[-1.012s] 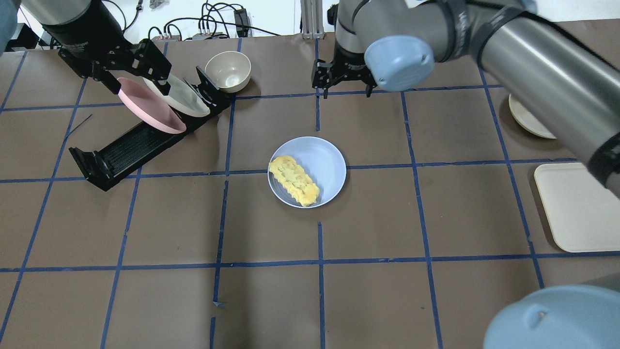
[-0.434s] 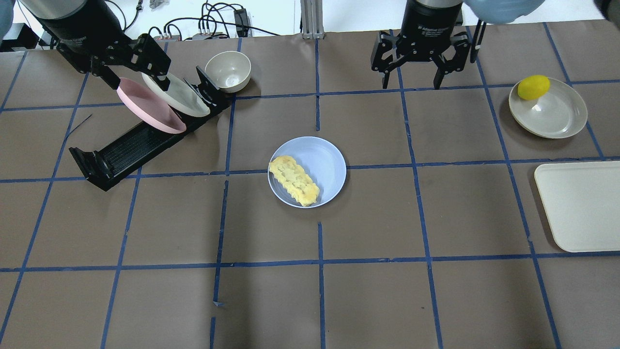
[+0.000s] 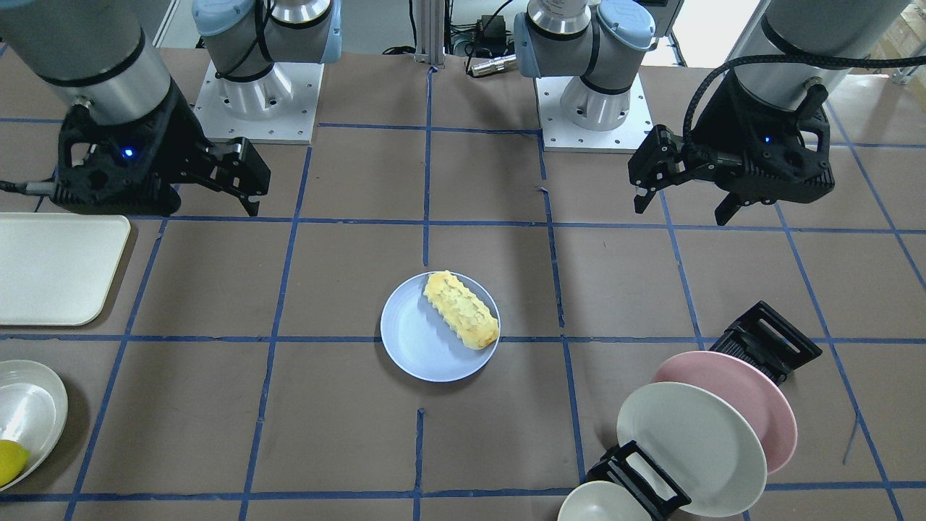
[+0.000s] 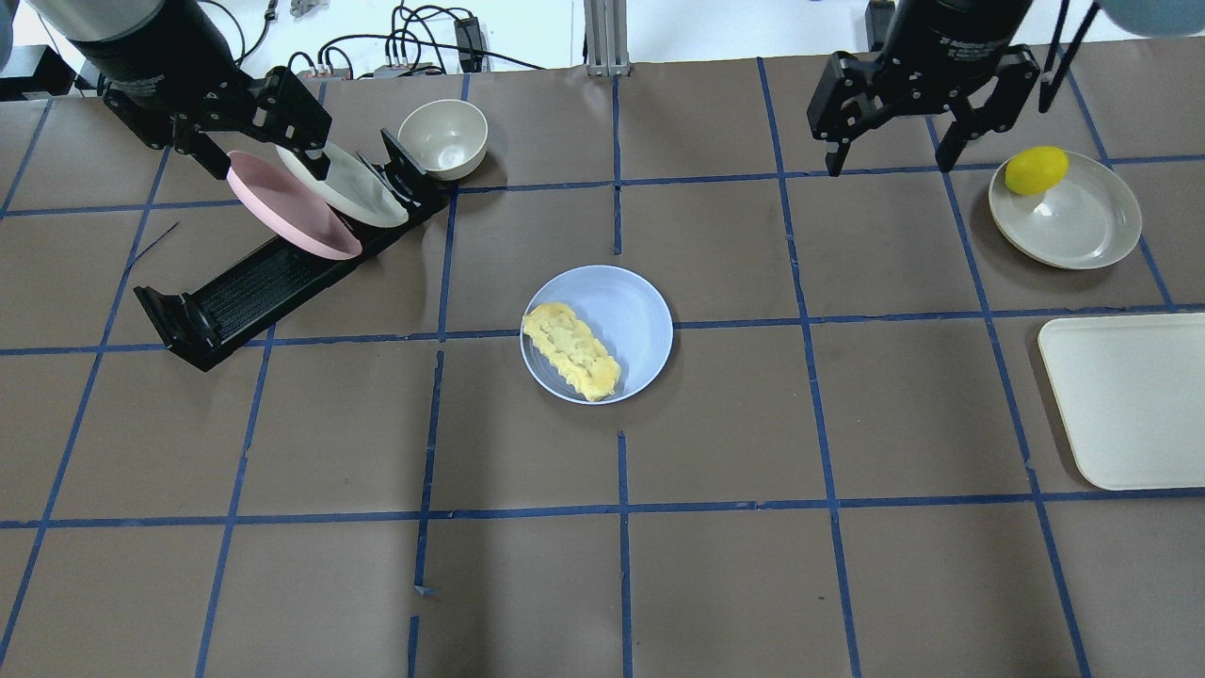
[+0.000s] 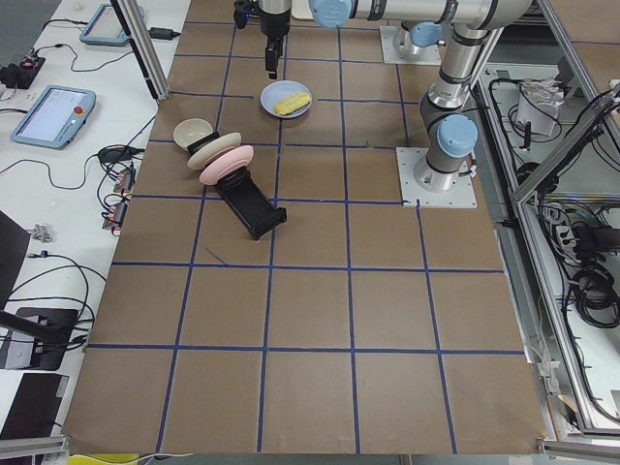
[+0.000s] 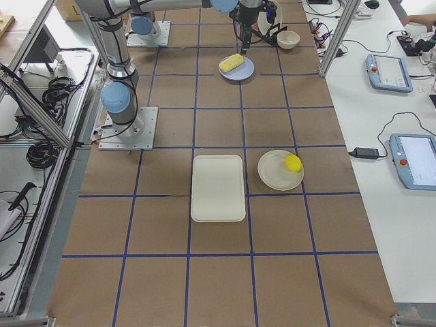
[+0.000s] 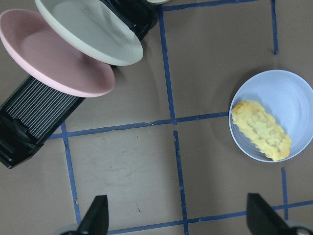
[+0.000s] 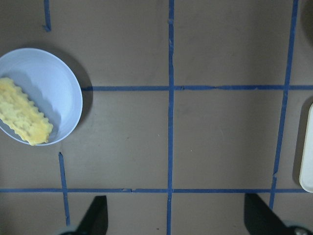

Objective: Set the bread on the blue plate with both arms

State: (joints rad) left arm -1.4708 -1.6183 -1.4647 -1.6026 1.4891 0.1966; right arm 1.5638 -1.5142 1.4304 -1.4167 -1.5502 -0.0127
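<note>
The bread (image 4: 571, 350) lies on the left part of the blue plate (image 4: 629, 306) at the table's middle. Both also show in the front view (bread (image 3: 461, 310), plate (image 3: 419, 351)), the left wrist view (bread (image 7: 261, 130), plate (image 7: 288, 95)) and the right wrist view (bread (image 8: 22, 117), plate (image 8: 56, 81)). My left gripper (image 4: 273, 155) is open and empty, high over the dish rack at the back left. My right gripper (image 4: 889, 168) is open and empty, high at the back right. Both are far from the plate.
A black dish rack (image 4: 254, 282) at the back left holds a pink plate (image 4: 282, 202) and a cream plate (image 4: 344, 184). A cream bowl (image 4: 442, 137) stands behind it. A lemon (image 4: 1036, 169) sits on a cream plate (image 4: 1083, 226) at the right. A cream tray (image 4: 1130, 405) lies at the right edge.
My right arm has swung off the table's right half, and its gripper moved right along the back, uncovering the lemon and its plate. The left gripper, bread and blue plate stayed put.
</note>
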